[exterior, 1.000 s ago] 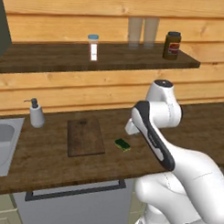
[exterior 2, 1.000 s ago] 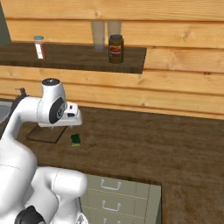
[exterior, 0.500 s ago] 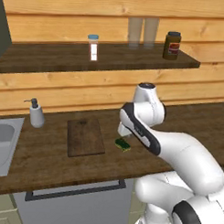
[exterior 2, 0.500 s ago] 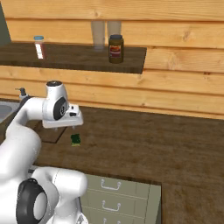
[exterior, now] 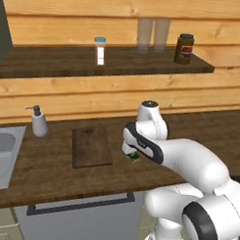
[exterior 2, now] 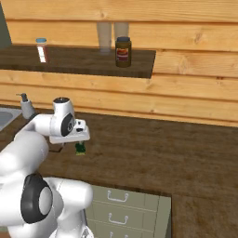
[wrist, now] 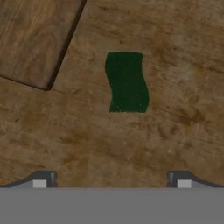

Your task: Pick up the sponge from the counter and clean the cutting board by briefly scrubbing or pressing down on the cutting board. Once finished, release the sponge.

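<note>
**Trainee:** So why is the hand parked right there, over bare wood?

**Supervisor:** Look at your hand view: the sponge lies flat on the counter, green face up, and the gripper hangs straight above it with its fingers spread wide, holding nothing. My reading is that you are lined up for a descent. The sponge sits between the two tips, slightly toward the top of that picture, so a small nudge forward may be wanted before you drop (a judgement, not something I can measure).

**Trainee:** And the cutting board?

**Supervisor:** One corner of the cutting board shows at the upper left of your hand view, near the sponge but apart from it. A short carry will reach it once you have the grip.

**Trainee:** What do the base cameras add?

**Supervisor:** The left base view gives you the whole cutting board, the soap dispenser and the edge of the sink beyond it; the sponge is mostly tucked under the arm there. The right base view shows the sponge from the side, its yellow layer visible, with the hand poised just above. Neither base camera shows you how wide the tips stand; the hand view does. It, however, cannot tell you how high you are.
</note>
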Robot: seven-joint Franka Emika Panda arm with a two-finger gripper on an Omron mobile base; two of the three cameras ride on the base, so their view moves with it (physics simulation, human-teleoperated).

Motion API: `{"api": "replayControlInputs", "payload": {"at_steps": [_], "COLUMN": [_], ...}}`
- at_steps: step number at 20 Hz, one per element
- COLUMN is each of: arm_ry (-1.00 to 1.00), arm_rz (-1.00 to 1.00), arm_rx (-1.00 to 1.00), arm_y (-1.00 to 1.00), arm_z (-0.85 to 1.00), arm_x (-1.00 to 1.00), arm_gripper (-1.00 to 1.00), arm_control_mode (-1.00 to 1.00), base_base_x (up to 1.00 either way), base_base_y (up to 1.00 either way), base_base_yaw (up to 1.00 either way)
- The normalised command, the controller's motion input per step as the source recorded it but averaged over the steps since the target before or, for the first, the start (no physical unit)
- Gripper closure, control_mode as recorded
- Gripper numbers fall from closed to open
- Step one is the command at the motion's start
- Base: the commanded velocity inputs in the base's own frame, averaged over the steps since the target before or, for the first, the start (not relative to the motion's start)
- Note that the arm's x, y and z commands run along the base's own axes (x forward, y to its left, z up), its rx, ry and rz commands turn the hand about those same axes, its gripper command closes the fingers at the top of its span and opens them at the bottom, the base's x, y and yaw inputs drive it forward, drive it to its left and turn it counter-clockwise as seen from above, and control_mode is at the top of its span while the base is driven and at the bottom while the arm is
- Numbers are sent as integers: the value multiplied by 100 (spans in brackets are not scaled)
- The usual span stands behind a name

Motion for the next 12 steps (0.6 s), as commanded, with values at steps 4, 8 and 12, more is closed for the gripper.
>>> {"api": "replayControlInputs", "payload": {"at_steps": [4,8,12], "arm_ry": [0,0,0], "arm_rz": [0,0,0], "arm_rx": [0,0,0], "arm_y": [1,0,2], "arm_z": [-37,-17,-22], "arm_x": [27,40,36], "arm_gripper": [-100,-100,-100], "arm_control_mode": [-100,-100,-100], "base_base_x": [0,0,0], "base_base_y": [0,0,0], "base_base_yaw": [0,0,0]}}
